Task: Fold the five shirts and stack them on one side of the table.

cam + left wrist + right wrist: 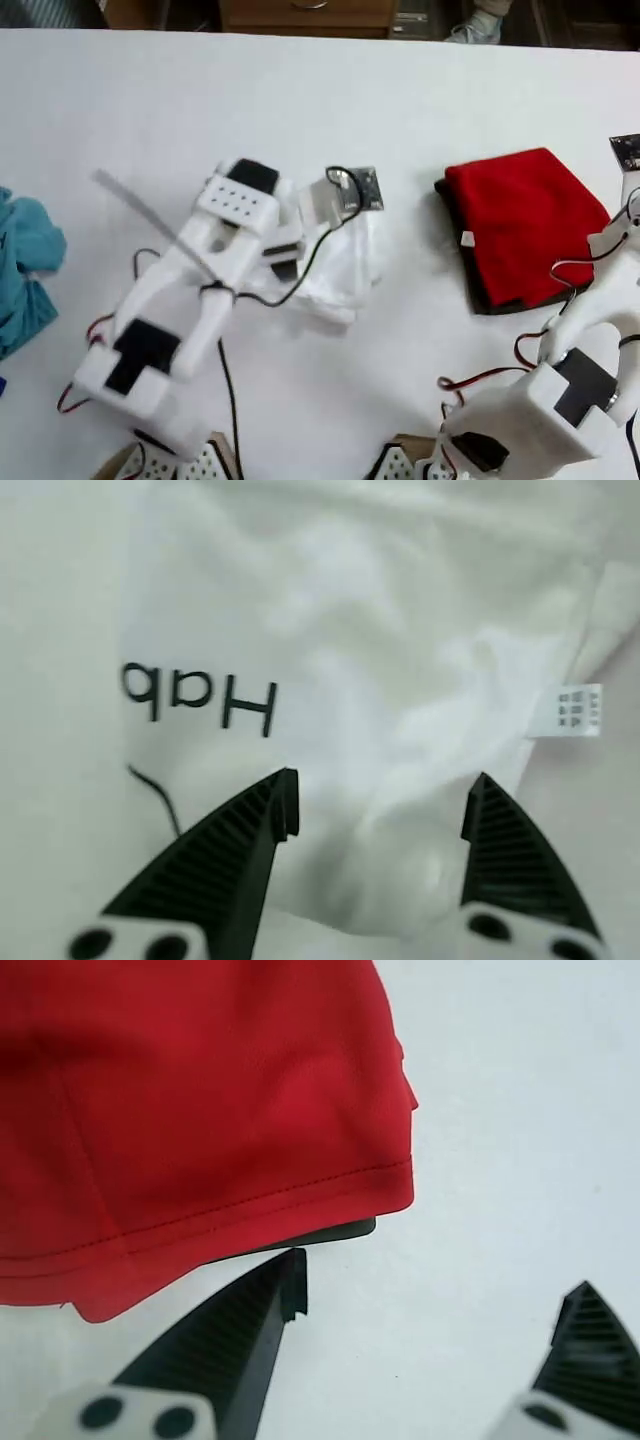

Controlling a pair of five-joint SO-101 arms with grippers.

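A crumpled white shirt (345,268) lies in the middle of the table. My left gripper (380,800) hangs open just above it, over the cloth between some black lettering (200,695) and a small label (575,708). A folded red shirt (520,220) rests on a folded black shirt (482,300) at the right. My right gripper (437,1280) is open above bare table, beside the corner of the red shirt (200,1110), where the black shirt (330,1232) peeks out underneath. A teal shirt (25,270) lies bunched at the left edge.
The left arm (200,280) reaches in from the front over the table's middle, and the right arm (560,400) stands at the front right. White table (300,100) lies bare at the back. Furniture stands beyond the far edge.
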